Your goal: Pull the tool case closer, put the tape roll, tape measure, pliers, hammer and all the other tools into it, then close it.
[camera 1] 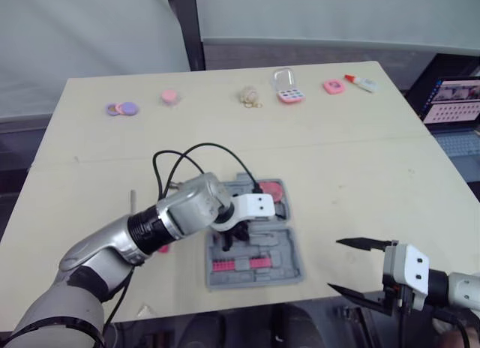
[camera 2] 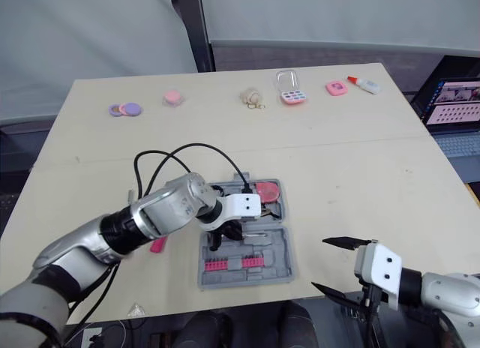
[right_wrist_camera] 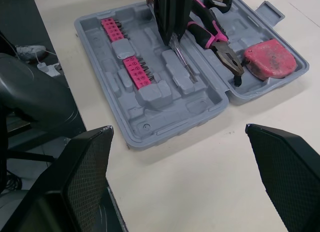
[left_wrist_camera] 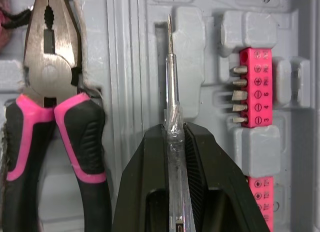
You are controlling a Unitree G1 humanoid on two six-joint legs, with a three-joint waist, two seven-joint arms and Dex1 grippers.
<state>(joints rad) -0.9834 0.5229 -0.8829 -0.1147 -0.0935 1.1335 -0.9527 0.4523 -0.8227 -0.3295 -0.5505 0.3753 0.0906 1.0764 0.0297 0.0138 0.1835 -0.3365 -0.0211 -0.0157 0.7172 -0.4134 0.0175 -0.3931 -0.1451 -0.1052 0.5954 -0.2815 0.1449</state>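
Right gripper (camera 1: 335, 265) hangs off the near edge of the table (camera 1: 360, 160), fingers spread wide apart with nothing between them, well clear of everything. Just past it, the grey tool case (right_wrist_camera: 165, 127) lies open flat near the front of the table. Left gripper (left_wrist_camera: 173, 129) is down over the case, clamped tight on the clear handle of a thin screwdriver (left_wrist_camera: 170, 82). Its shaft lines up along a moulded slot in the tray half, but I can't tell if it's actually seated. Right beside that slot are the pink bit strips (left_wrist_camera: 256, 87). Pliers (left_wrist_camera: 50, 67) with pink-and-black handles lie in the case too, and a reddish tape measure (right_wrist_camera: 267, 54) sits in the other half.
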